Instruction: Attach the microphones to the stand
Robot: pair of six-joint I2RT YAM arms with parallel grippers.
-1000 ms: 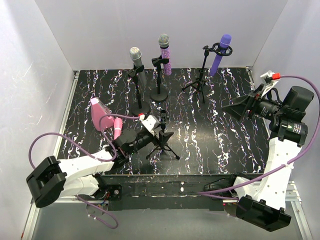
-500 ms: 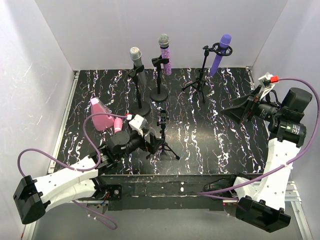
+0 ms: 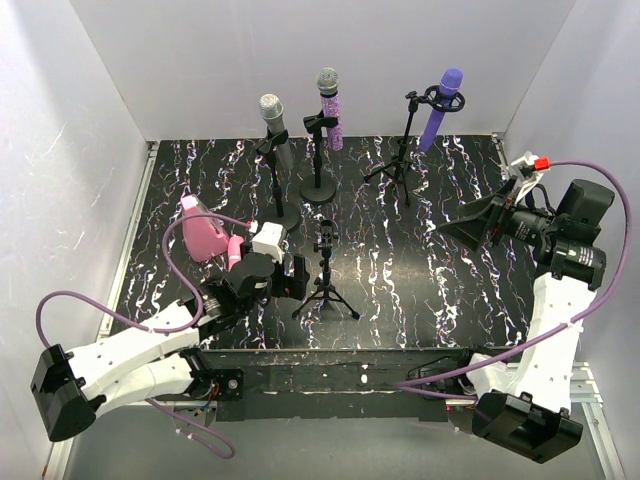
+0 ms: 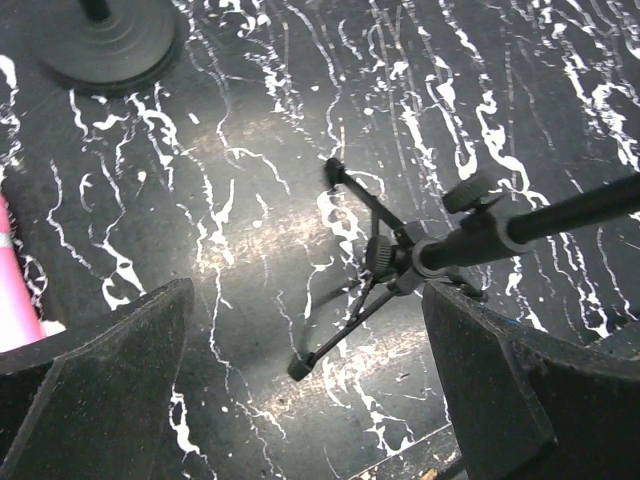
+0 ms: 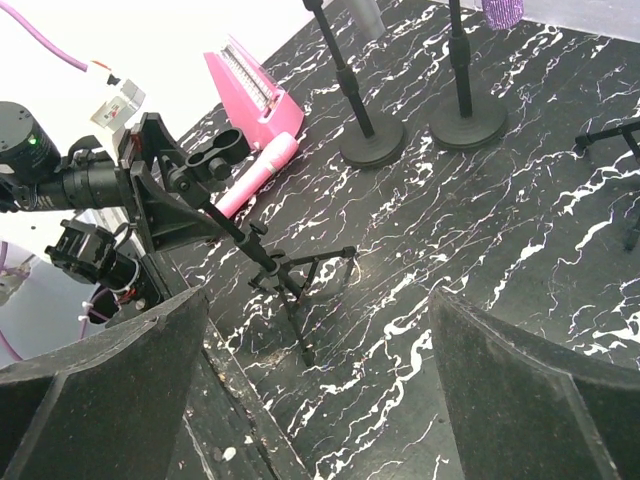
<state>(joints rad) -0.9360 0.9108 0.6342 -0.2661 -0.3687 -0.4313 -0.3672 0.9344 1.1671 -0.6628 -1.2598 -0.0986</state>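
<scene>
Plain pink microphone [image 3: 235, 252] lies flat on the table [image 3: 400, 270], front-left, just beside the pink wedge-shaped object [image 3: 200, 232]; it is on no stand. Silver-grey microphone [image 3: 274, 122], glittery microphone [image 3: 330, 105] and purple microphone [image 3: 440, 103] sit clipped in the back stands [image 3: 318, 185]. Small tripod stand [image 3: 325, 275] has an empty clip and sits just to the right of the wide-spread fingers of the left end effector [image 4: 305, 295]. Contact with its pole is possible but unclear; nothing is gripped. Right end effector [image 5: 320, 300] is also spread wide and empty, over the table's right side.
</scene>
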